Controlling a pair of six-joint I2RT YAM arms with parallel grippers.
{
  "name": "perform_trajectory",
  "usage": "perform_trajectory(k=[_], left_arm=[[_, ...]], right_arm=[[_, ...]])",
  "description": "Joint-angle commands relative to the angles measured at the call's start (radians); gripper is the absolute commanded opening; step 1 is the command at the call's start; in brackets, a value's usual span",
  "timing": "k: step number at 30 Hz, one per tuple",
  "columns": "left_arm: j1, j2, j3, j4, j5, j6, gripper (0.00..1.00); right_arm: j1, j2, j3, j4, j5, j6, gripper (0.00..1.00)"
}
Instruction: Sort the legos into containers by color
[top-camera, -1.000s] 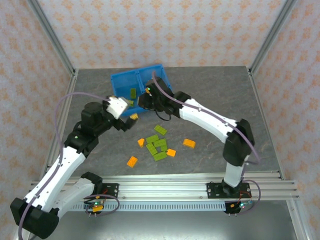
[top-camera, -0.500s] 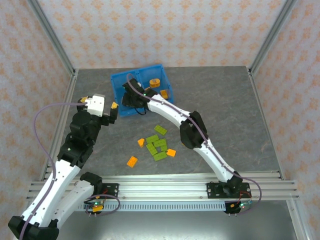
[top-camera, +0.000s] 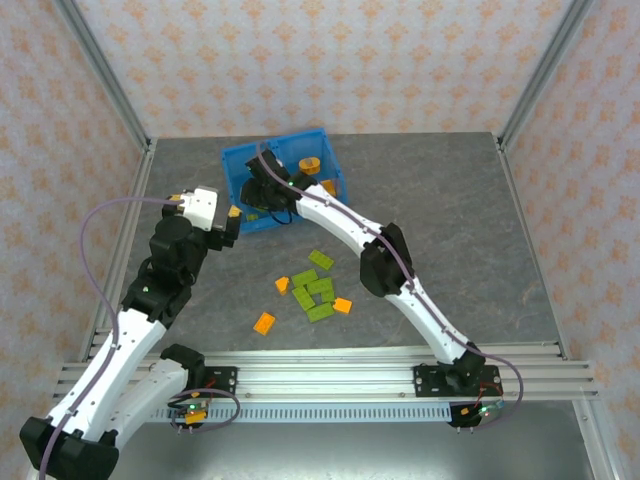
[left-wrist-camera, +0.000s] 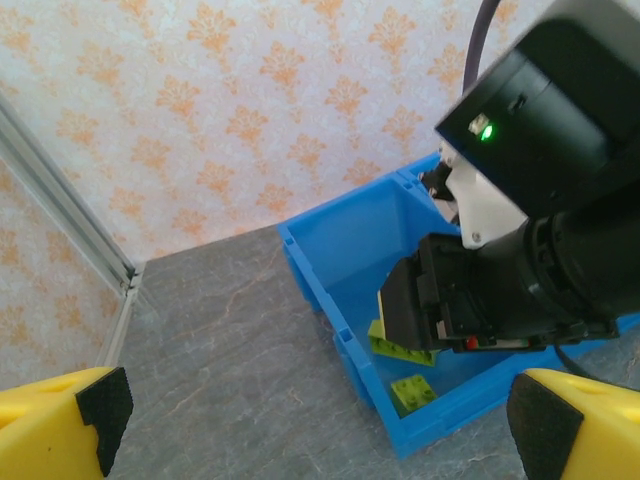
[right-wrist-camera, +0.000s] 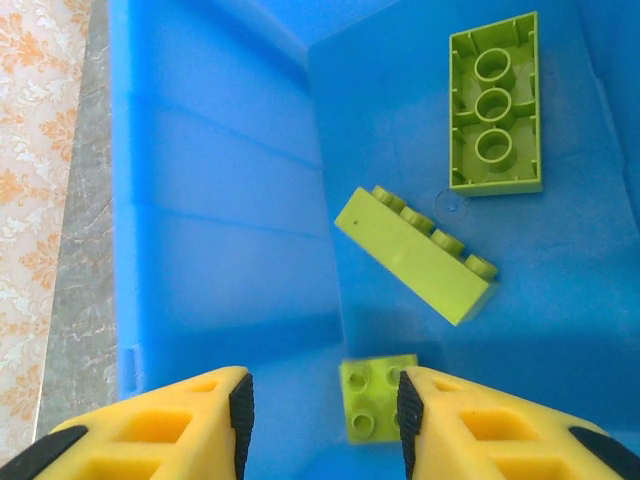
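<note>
Three lime green legos (right-wrist-camera: 415, 255) are seen on the floor of the left compartment (right-wrist-camera: 200, 200) of the blue bin (top-camera: 245, 165) in the right wrist view: an upturned plate (right-wrist-camera: 495, 105) at 1 o'clock, a long brick (right-wrist-camera: 400, 240) near the centre and a small brick (right-wrist-camera: 375, 400) at 6 o'clock. The right gripper (right-wrist-camera: 325, 420) is poised above them, its jaws parted part-way with nothing clamped. The left gripper (left-wrist-camera: 320, 420) is held at 8 o'clock of the bin, spread wide and empty. Loose legos (top-camera: 315, 290) are scattered on the table (top-camera: 450, 200) at 5 o'clock of the bin.
</note>
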Motion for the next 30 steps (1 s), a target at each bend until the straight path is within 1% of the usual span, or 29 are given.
perform_trajectory(k=[1, 4, 6, 8, 9, 11, 14, 16, 18, 21, 22, 23, 25, 27, 30], left_arm=[[0.006, 0.011, 0.005, 0.025, -0.013, 0.009, 1.00], [0.006, 0.023, 0.000, 0.028, -0.030, -0.012, 1.00], [0.006, 0.032, 0.020, 0.001, 0.002, -0.057, 1.00], [0.006, 0.049, 0.084, -0.083, 0.037, -0.195, 1.00], [0.006, 0.061, 0.117, -0.134, 0.035, -0.270, 1.00], [0.006, 0.092, 0.176, -0.265, 0.002, -0.470, 1.00], [-0.002, 0.103, 0.203, -0.434, -0.070, -0.717, 1.00], [-0.017, 0.102, 0.194, -0.514, -0.085, -0.849, 0.99], [-0.049, 0.109, 0.175, -0.566, -0.059, -0.954, 0.98], [-0.152, 0.150, 0.125, -0.580, -0.018, -1.109, 0.96], [-0.198, 0.173, 0.101, -0.568, -0.018, -1.172, 0.94], [-0.234, 0.199, 0.075, -0.550, -0.007, -1.240, 0.93], [-0.291, 0.259, 0.027, -0.488, 0.024, -1.324, 0.91], [-0.335, 0.326, 0.011, -0.449, 0.031, -1.391, 0.90], [-0.369, 0.436, 0.031, -0.416, 0.059, -1.399, 0.90]], right_arm=[[-0.008, -0.165, -0.022, -0.040, -0.003, -0.053, 0.44], [-0.017, -0.264, -0.076, -0.079, -0.006, -0.094, 0.44], [-0.024, -0.366, -0.171, -0.095, -0.003, -0.134, 0.44], [-0.033, -0.511, -0.331, -0.087, -0.016, -0.202, 0.46], [-0.038, -0.581, -0.412, -0.080, -0.024, -0.242, 0.47], [-0.043, -0.758, -0.602, -0.067, -0.025, -0.333, 0.50], [-0.046, -1.008, -0.861, -0.076, 0.019, -0.437, 0.59], [-0.048, -1.155, -1.006, -0.102, 0.043, -0.478, 0.66], [-0.048, -1.284, -1.116, -0.139, 0.048, -0.510, 0.73], [-0.049, -1.437, -1.246, -0.191, 0.015, -0.533, 0.89], [-0.050, -1.472, -1.300, -0.192, -0.027, -0.547, 0.95], [-0.052, -1.498, -1.348, -0.187, -0.074, -0.559, 0.99], [-0.052, -1.502, -1.395, -0.186, -0.153, -0.567, 0.99], [-0.052, -1.473, -1.399, -0.184, -0.205, -0.564, 0.99], [-0.052, -1.408, -1.366, -0.193, -0.252, -0.585, 0.99]])
